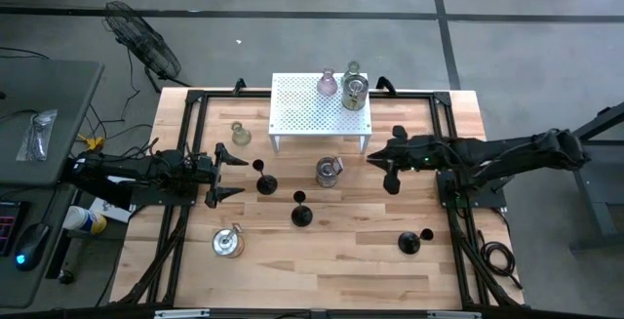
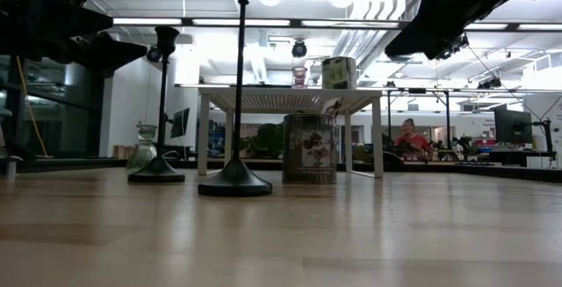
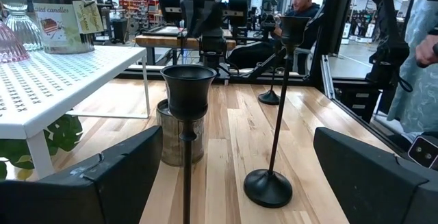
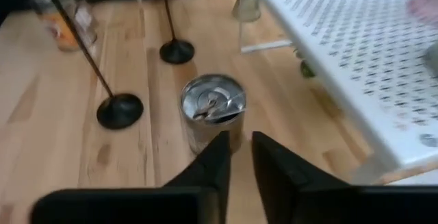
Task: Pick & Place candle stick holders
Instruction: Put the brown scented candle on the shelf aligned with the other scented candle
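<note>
Three black candle stick holders [image 1: 264, 180] [image 1: 301, 212] [image 1: 411, 241] stand on their round bases on the wooden table. A silvery tin holder [image 1: 329, 172] stands in front of the white rack, another silvery one [image 1: 228, 243] at the near left, and a clear glass one [image 1: 240, 134] at the far left. A pinkish holder [image 1: 328, 84] and a tin holder [image 1: 354, 90] stand on the rack. My left gripper [image 1: 226, 174] is open, level, just left of a black holder [image 3: 188, 94]. My right gripper [image 4: 239, 157] hangs slanting down to the right of the silvery tin [image 4: 212, 111], with a narrow gap between its fingers.
The white perforated rack [image 1: 292, 114] stands at the table's far middle on thin legs. Black frame rails [image 1: 185, 143] run along the table's left and right sides. Bare wood lies at the near middle. A fan [image 1: 141, 36] stands beyond the far left corner, and people sit in the room behind.
</note>
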Available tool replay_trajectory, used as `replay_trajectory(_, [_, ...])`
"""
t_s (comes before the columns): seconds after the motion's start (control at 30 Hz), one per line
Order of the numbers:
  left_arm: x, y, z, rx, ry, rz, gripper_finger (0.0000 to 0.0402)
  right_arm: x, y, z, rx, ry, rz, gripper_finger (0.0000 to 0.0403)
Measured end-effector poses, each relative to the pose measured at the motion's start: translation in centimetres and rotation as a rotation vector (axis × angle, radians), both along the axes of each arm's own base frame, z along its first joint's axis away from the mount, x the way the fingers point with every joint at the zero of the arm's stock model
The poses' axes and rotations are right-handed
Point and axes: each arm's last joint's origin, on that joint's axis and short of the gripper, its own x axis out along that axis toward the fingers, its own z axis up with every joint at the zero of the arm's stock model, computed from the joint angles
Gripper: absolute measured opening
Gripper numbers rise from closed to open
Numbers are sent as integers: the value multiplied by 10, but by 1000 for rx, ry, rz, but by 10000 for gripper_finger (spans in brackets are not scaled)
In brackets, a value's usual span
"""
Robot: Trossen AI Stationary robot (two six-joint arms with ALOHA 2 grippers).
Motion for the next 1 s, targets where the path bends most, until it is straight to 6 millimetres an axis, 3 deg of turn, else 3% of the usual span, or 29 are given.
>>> replay_trajectory(0.17, [0, 0, 0, 0, 0, 0, 372, 18, 10, -14, -51, 79, 173, 119])
replay_trajectory(0.33, [0, 0, 0, 0, 0, 0, 372, 47, 13, -4, -56, 162, 296, 154])
replay_trajectory(0.7, [0, 0, 0, 0, 0, 0, 372, 113, 14, -7, -180, 416, 460, 152])
replay_trajectory(1.0, [0, 0, 0, 0, 0, 0, 372, 149, 10, -20, -272, 566, 501, 152])
